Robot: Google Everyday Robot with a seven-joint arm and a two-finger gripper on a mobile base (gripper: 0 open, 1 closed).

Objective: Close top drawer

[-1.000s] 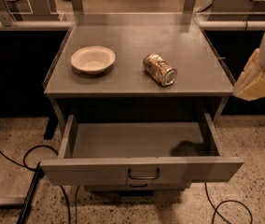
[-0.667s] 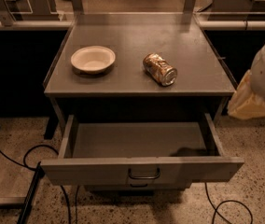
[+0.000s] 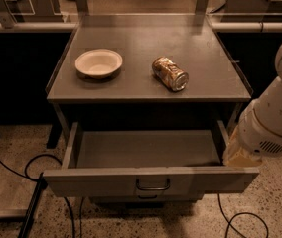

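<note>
On the speckled floor below the counter's left edge, loose black cables (image 3: 32, 165) curl clear of the drawer's path, so they should not catch when it slides. Up on the flat grey metal counter (image 3: 141, 33), a shallow round white bowl (image 3: 99, 62) sits upright towards the front left corner. A dented gold metal drink can (image 3: 170, 73) lies on its side near the middle of the front edge, its open end turned to the front right corner. Both rest on the top surface and are well apart from each other, so closing should not disturb them. Beneath the front edge, the wide shallow grey metal top drawer (image 3: 91, 181) stands pulled far out. Its tray shows nothing inside, and its dark loop handle (image 3: 152, 185) at the centre of the front panel is untouched. The task is therefore wholly undone. Past the counter's right edge, the robot's thick white arm (image 3: 275, 118) reaches down. Its tan gripper (image 3: 240, 155) hangs just beside the drawer's right front corner, probably placed there to get in front of the panel and push. The arm's bulk hides most of the gripper, so I cannot tell whether it is spread or closed. Pushing at that corner rather than the centre might skew the drawer on its runners.
</note>
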